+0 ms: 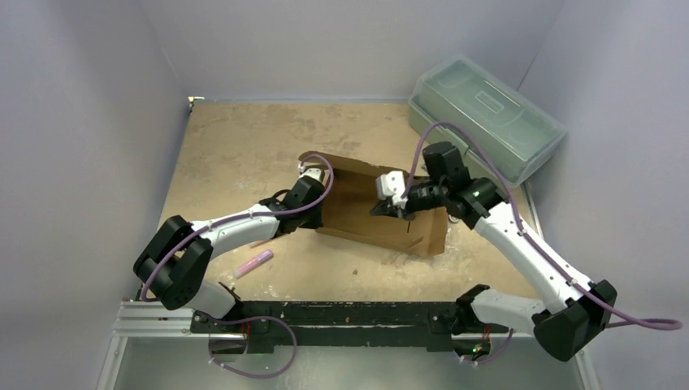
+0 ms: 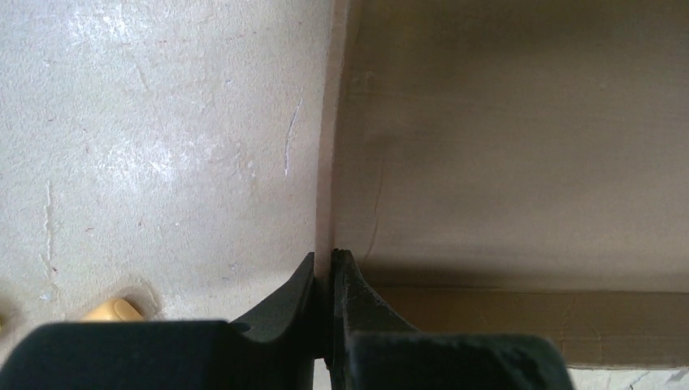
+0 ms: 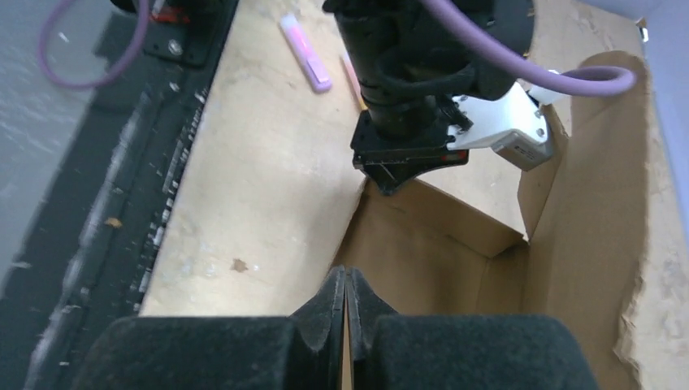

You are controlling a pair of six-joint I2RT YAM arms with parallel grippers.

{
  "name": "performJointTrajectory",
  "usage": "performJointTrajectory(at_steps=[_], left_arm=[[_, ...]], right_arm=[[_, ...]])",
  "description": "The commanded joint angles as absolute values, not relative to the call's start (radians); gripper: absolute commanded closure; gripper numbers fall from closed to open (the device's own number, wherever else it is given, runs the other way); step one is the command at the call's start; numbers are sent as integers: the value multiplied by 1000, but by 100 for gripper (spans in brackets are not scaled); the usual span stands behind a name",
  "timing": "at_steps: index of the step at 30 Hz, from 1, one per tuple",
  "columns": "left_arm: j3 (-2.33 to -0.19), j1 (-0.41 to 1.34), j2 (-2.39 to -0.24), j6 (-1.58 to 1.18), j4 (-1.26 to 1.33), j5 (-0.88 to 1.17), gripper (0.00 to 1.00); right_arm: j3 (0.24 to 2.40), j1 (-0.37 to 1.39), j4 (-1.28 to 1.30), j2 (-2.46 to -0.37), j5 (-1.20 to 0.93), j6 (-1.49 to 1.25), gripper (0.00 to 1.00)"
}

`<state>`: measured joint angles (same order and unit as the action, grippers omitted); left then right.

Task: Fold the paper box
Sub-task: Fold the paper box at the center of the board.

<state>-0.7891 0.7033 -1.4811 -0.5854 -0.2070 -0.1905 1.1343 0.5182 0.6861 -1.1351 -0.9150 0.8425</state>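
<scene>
Over a scuffed tan tabletop (image 1: 244, 138): clamped with the left gripper (image 2: 331, 258) onto an upright wall edge of the plain brown corrugated cardboard paper box (image 1: 357, 211), at its 9 o'clock side. Pressed fully together at the right gripper (image 3: 345, 280), tips high above the box, clear of the cardboard. Lying partly folded at table centre. Farther out, at 1 o'clock, a translucent grey-green plastic toolbox (image 1: 487, 114); at 7 o'clock, a small pink plastic stick (image 1: 253, 262).
</scene>
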Motion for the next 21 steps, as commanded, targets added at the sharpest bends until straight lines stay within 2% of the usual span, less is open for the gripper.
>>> performJointTrajectory(at_steps=[1,3,7,12,16,21], left_arm=[[-821,710,-1486,-630,-216,-183,100],[-821,713,-1491,-648,-217,-179,100],[-812,713,-1502,-667,-214,-174,100],[-802,715,-1502,-683,-208,-176,100],[-796,717,-1500,-686,-194,-169,100],[-786,719,-1494,-684,-183,-159,100]], right_arm=[[1062,648,548,-1144,-598,927,93],[1015,700,436,-1167,-461,896,100],[920,750,153,-1240,-284,776,100],[848,756,-218,-1383,-138,336,100],[765,761,-355,-1427,-163,159,100],[763,769,-395,-1456,-187,130,100]])
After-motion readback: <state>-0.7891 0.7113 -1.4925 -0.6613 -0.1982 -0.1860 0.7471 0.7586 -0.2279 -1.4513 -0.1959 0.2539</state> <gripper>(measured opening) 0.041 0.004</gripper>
